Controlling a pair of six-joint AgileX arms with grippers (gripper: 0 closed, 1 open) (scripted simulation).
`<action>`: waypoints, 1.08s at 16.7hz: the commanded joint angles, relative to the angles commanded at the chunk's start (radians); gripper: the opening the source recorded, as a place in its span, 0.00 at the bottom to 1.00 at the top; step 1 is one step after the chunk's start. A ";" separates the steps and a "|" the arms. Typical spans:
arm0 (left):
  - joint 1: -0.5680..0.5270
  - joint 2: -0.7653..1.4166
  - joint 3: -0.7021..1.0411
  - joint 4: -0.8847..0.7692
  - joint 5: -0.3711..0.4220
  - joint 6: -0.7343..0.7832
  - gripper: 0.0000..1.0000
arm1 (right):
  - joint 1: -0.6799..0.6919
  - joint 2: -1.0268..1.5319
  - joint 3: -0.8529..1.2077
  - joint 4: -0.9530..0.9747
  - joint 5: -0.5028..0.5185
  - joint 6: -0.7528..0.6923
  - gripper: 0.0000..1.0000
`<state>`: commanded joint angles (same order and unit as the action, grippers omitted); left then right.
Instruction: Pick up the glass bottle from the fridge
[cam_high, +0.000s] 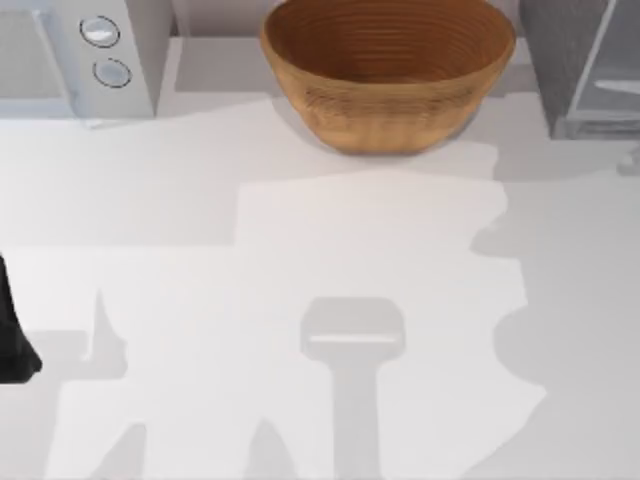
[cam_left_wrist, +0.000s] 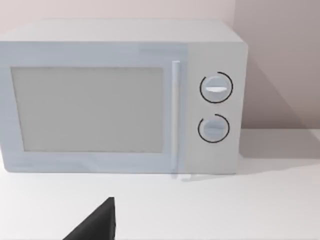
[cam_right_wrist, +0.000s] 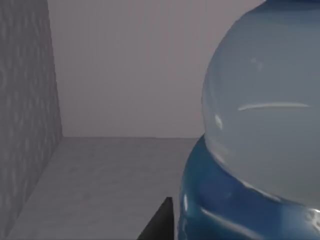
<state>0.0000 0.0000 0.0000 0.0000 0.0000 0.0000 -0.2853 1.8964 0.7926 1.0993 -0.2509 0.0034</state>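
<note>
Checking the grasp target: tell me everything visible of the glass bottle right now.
The glass bottle looms very close in the right wrist view: a pale bluish, translucent, rounded body with glossy highlights and a deep blue lower part. It sits inside the fridge, whose grey textured walls and floor surround it. A dark fingertip lies beside the blue lower part; contact cannot be told.

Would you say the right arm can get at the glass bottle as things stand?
Probably yes. In the right wrist view the glass bottle looms very close inside the fridge, with nothing between camera and bottle. Whether the fingers are around it cannot be told.
</note>
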 joint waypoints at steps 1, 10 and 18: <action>0.000 0.000 0.000 0.000 0.000 0.000 1.00 | 0.000 0.000 0.000 0.000 0.000 0.000 0.00; 0.000 0.000 0.000 0.000 0.000 0.000 1.00 | 0.050 -0.215 -0.075 -0.117 0.021 -0.002 0.00; 0.000 0.000 0.000 0.000 0.000 0.000 1.00 | 0.159 -1.029 -0.398 -0.556 0.112 0.001 0.00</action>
<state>0.0000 0.0000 0.0000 0.0000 0.0000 0.0000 -0.1259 0.8676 0.3948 0.5437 -0.1384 0.0041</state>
